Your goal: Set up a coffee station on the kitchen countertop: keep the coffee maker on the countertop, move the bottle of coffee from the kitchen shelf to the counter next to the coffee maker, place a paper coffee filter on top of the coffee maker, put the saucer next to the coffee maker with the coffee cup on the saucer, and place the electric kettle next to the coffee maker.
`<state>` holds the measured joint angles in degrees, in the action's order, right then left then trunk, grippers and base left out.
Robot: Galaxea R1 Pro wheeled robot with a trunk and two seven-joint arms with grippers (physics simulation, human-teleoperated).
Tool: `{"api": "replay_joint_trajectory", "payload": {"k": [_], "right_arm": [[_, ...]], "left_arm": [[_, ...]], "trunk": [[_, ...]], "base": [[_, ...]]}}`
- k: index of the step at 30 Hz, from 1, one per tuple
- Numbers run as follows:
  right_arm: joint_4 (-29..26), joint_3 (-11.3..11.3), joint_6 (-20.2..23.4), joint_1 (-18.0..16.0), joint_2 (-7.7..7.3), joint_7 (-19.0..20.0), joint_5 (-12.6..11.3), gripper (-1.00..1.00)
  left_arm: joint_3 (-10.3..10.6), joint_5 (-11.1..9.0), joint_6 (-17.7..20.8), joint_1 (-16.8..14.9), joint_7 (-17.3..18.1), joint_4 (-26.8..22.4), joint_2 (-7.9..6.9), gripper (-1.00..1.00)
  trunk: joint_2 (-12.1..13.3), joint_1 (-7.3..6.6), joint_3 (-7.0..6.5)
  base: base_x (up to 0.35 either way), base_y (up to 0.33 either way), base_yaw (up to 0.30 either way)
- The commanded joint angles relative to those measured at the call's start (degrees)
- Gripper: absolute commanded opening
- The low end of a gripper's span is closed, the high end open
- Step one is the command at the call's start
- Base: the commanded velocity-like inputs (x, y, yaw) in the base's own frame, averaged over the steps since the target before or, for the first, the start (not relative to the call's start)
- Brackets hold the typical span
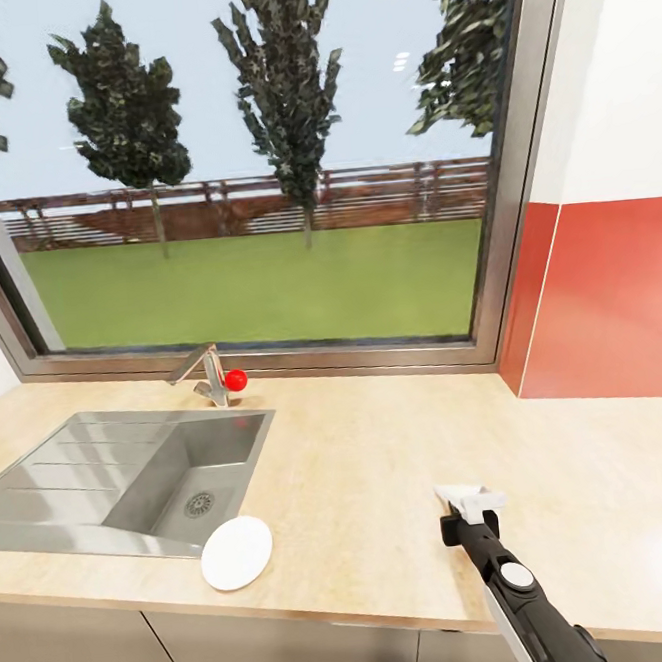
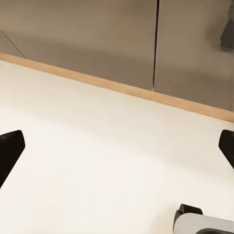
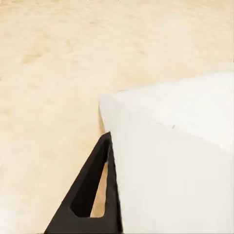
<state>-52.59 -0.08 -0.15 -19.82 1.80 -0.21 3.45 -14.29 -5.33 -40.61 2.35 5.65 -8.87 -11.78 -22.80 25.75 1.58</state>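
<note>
Right hand point(image 1: 468, 502) grips a white paper coffee filter point(image 1: 464, 496) above the beige stone surface point(image 1: 383, 467); the round white saucer point(image 1: 236, 552) lies well apart toward its left.

A round white saucer point(image 1: 236, 552) lies flat on the beige counter point(image 1: 383, 467) near its front edge. A white paper filter point(image 1: 469, 500) sits in the right gripper point(image 1: 466, 516) above the counter.
</note>
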Motion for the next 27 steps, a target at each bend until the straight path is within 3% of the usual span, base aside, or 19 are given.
{"api": "replay_joint_trajectory", "payload": {"k": [1,27], "right_arm": [[0.0,0.0,0.0,0.0,0.03,0.0,0.1,-1.00],[-0.1,0.0,0.0,0.0,-0.04,0.0,0.1,-1.00]], "left_arm": [[-0.1,-0.6,0.0,0.0,0.6,-0.1,0.00,1.00],[-0.1,-0.6,0.0,0.0,0.6,-0.1,0.00,1.00]], "trunk": [[-0.1,0.04,0.12],[-0.1,0.04,0.12]], "base": [[0.000,0.000,0.000],[0.000,0.000,0.000]]}}
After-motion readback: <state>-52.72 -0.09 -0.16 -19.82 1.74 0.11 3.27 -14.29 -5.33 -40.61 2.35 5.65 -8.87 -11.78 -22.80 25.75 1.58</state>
